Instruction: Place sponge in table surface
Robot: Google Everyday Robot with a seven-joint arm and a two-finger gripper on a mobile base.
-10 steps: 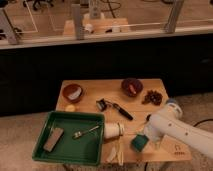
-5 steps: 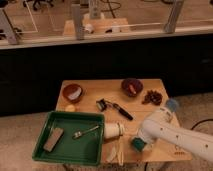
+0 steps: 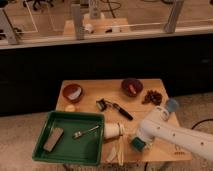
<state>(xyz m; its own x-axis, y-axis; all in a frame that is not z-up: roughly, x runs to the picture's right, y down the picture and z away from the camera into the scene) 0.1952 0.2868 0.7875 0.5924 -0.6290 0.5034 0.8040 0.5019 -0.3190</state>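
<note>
The teal-green sponge is at the tip of my gripper, low over the front right part of the light wooden table surface. The gripper is still closing around the sponge. I cannot tell whether the sponge touches the wood. My white arm reaches in from the right edge of the camera view and covers part of the tabletop. The small dark logo mark sits near the table's front right corner.
A dark green tray at the front left holds a tan-grey block and a fork. A white cup lies just left of the sponge, with pale sticks below it. Two bowls, a black peeler and a dark cluster sit farther back.
The forearm has shifted slightly. The sponge and gripper tip stay at about the same spot near the table's front.
</note>
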